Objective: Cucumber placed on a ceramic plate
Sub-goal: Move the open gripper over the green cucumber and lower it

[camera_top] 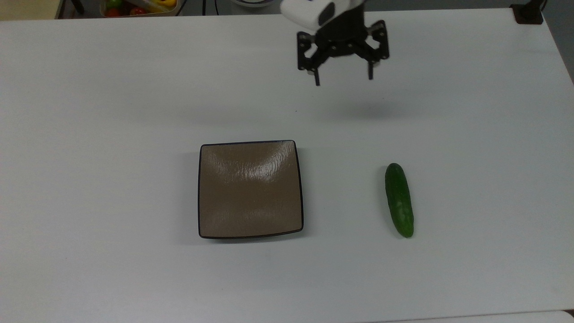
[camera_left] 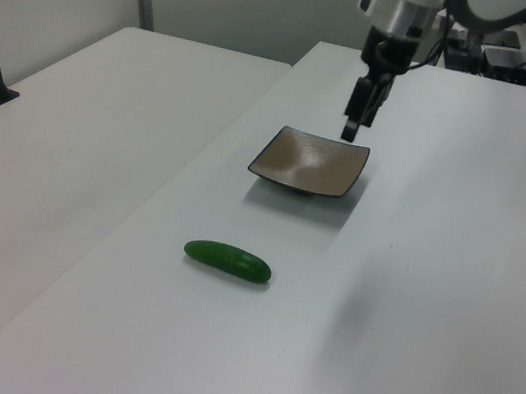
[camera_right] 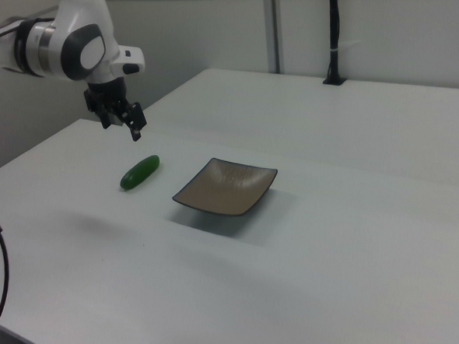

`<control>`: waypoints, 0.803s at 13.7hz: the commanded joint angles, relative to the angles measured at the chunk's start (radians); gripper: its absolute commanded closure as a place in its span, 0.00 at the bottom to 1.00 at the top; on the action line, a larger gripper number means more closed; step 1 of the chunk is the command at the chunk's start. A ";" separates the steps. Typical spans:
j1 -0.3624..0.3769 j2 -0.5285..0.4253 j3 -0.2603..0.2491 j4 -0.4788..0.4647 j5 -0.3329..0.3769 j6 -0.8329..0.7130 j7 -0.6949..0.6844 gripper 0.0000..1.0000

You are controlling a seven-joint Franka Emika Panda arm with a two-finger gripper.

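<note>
A broad white desk (camera_top: 112,112) is filling the scene, with a second white table (camera_left: 85,131) sitting beside it on the left view's left and a container of colourful items (camera_top: 139,6) peeking in at the top view's upper left edge. Going from left to right across the top view, the ceramic plate (camera_top: 250,189) is lying flat near the middle of the desk, square and glossy tan-brown inside a thin black rim, with nothing resting on it. Further right and higher in the top view, the gripper (camera_top: 343,81) is hanging in the air above bare desk, its two dark fingers (camera_top: 317,80) spread wide apart and holding nothing, and its shadow is falling on the surface just below it. At the right of the top view, the cucumber (camera_top: 399,200) is lying on the desk, well apart from the plate, with its long axis running roughly along the plate's side. In the right view the gripper (camera_right: 125,124) is hovering above and to the left of the cucumber (camera_right: 140,172), not touching it.
</note>
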 commanded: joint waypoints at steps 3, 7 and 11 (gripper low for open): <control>0.107 0.184 -0.002 0.110 -0.151 0.274 0.161 0.00; 0.153 0.328 -0.002 0.211 -0.269 0.368 0.184 0.00; 0.175 0.489 -0.016 0.317 -0.331 0.476 0.189 0.00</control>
